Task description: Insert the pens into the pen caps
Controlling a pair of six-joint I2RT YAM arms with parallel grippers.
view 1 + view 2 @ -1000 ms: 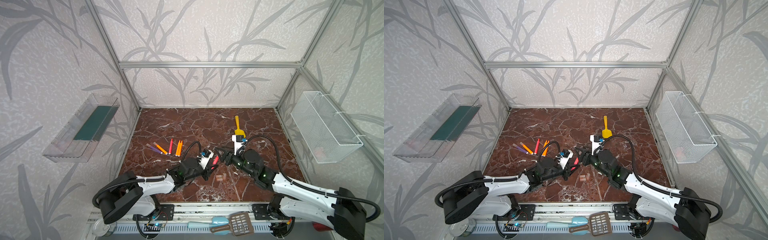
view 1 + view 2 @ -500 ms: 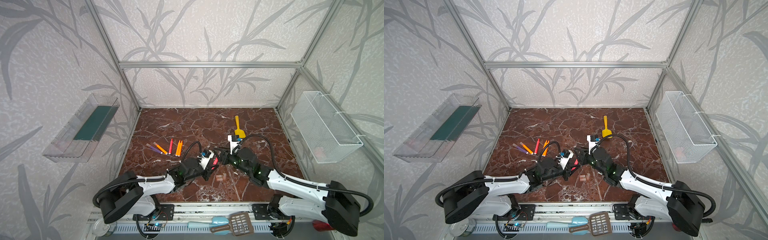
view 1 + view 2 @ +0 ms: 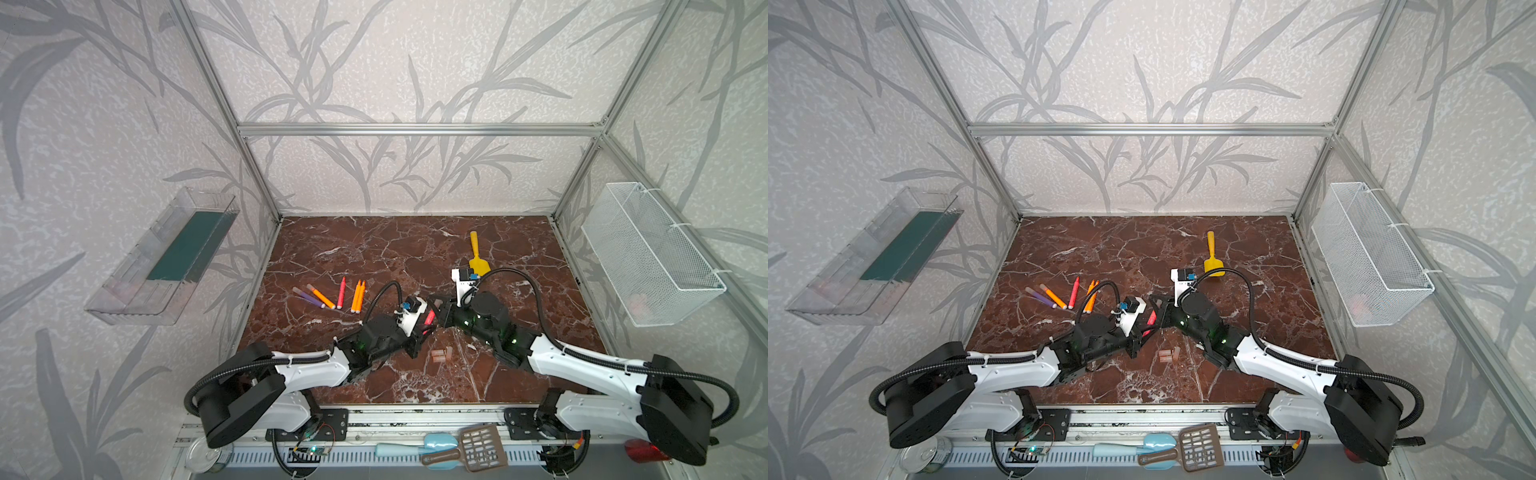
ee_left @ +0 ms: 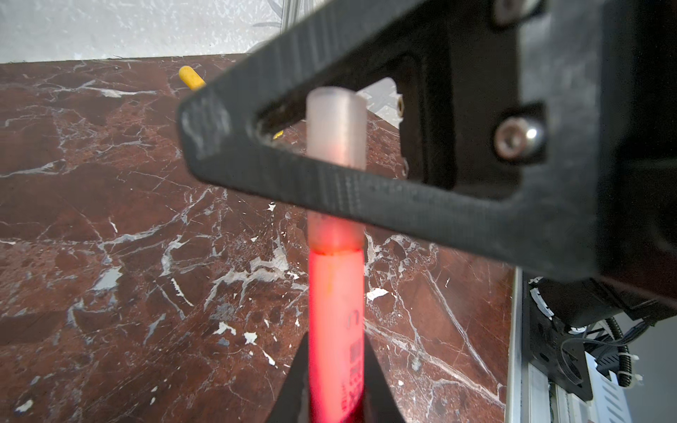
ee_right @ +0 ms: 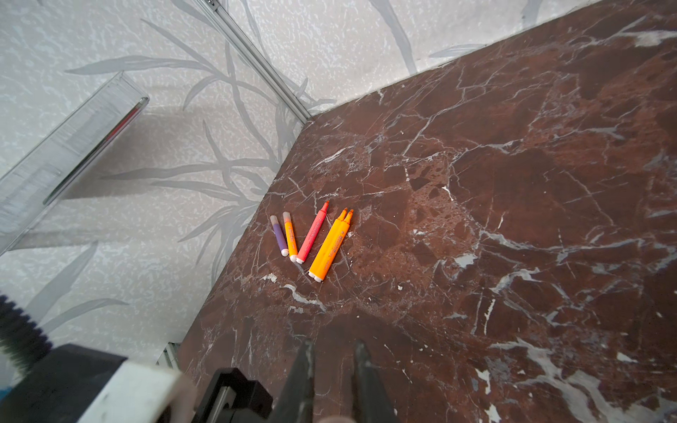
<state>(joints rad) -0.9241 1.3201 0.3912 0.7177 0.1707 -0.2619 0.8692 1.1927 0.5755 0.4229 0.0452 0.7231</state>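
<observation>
The counter [image 3: 374,249] looks like polished red-brown marble, glossy, with white veins. The red-pink pen [image 4: 335,311] is smooth, shiny plastic, and the cap [image 4: 335,124] is frosted, translucent plastic. The jaws are matt black plastic with fine ridged layers, fastened by a bright metal screw [image 4: 518,137]. The frame [image 3: 415,129] is brushed metal, the basket [image 3: 648,257] is white wire mesh, and the wall tray [image 3: 137,270] is clear plastic.

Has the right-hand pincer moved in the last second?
Yes. In a top view the right pincer has shifted left, away from the yellow shovel.
</observation>
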